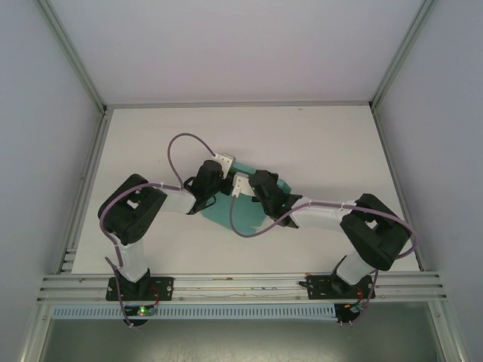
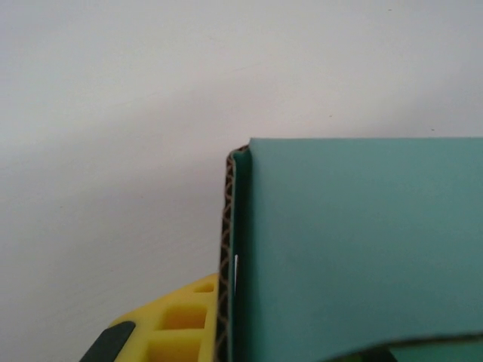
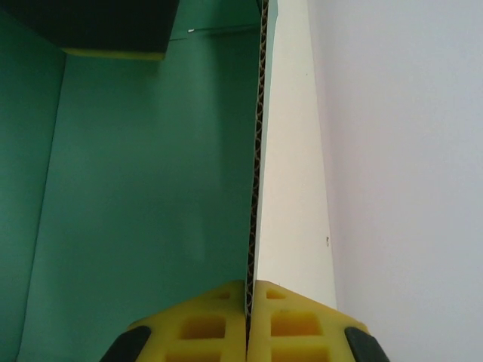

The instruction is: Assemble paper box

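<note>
As left gripper (image 2: 226, 326) and right gripper (image 3: 249, 302) pinch it: one paper box (image 3: 151, 188).

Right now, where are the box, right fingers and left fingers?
box (image 3: 151, 188): right wrist view, green inner face
right fingers (image 3: 162, 332): right wrist view, yellow pad
left fingers (image 2: 151, 328): left wrist view, yellow pad

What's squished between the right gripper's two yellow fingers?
A wall of the paper box. The right wrist view shows its wavy card edge pinched by the right gripper, between its yellow fingers.
</note>
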